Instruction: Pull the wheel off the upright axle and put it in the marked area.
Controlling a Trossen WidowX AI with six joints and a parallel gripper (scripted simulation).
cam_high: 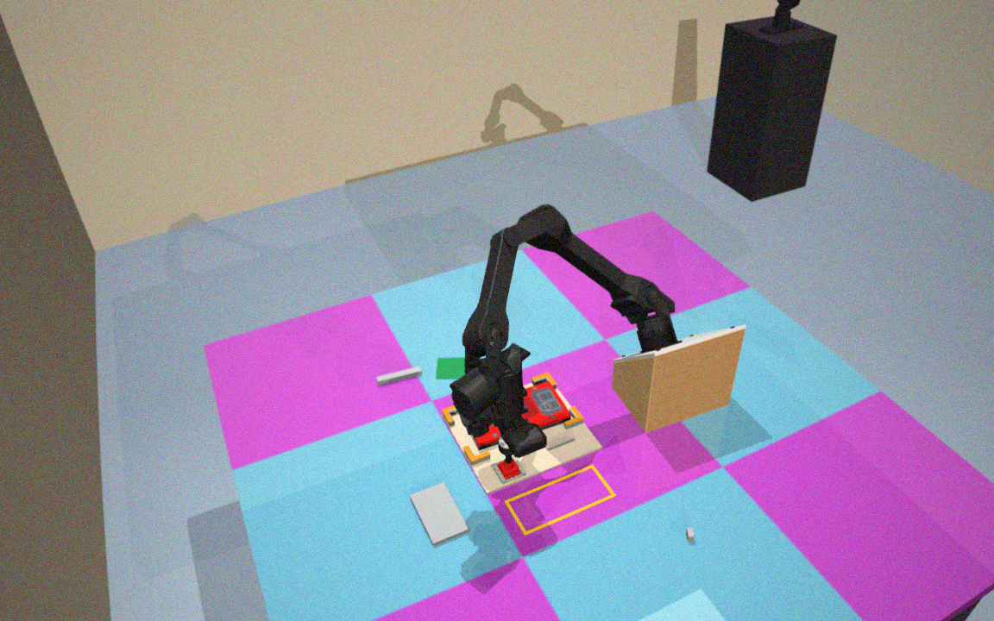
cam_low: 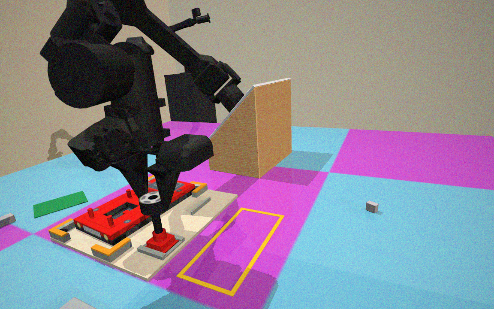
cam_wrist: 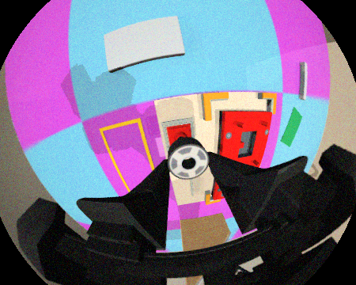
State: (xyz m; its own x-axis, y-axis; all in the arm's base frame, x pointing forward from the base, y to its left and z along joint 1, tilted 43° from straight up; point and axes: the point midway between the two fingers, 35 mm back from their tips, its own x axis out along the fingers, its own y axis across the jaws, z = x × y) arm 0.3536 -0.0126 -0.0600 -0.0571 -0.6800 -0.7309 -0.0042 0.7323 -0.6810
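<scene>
the pincer [cam_low: 152,199] points down over the front part of the beige board [cam_low: 218,203], its two dark fingers [cam_low: 138,183] clenched on the wheel [cam_low: 149,202], one on each side of the tyre. the wheel lies flat, pale hub face up, with a dark hole at its centre and small cut-outs around it; in the wrist view it sits right between the fingertips. directly below it the upright axle [cam_low: 158,224] rises from a red block [cam_low: 161,242] on a grey plate. the wheel is near the axle's upper end; whether it has come wholly free of the axle cannot be told from these views.

just behind the axle block, on the same board, lies a red chassis [cam_low: 120,216] with short red pegs standing up, framed by orange and grey corner brackets [cam_low: 111,249]. a small grey bar [cam_low: 199,205] lies on the board to the right.

right beside the board, on a magenta tile of the desk [cam_low: 414,246], is the marked area [cam_low: 231,250], a yellow rectangular outline with nothing inside it. the wheel is well short of it.

farther out stand a tan wedge block [cam_low: 258,128] behind the board, a green flat patch [cam_low: 60,203] and a grey bar [cam_high: 399,376] to the left, a grey plate [cam_high: 438,512] in front, and a tiny grey cube [cam_low: 371,207] to the right. a tall black box [cam_high: 769,108] stands at the far corner.
</scene>
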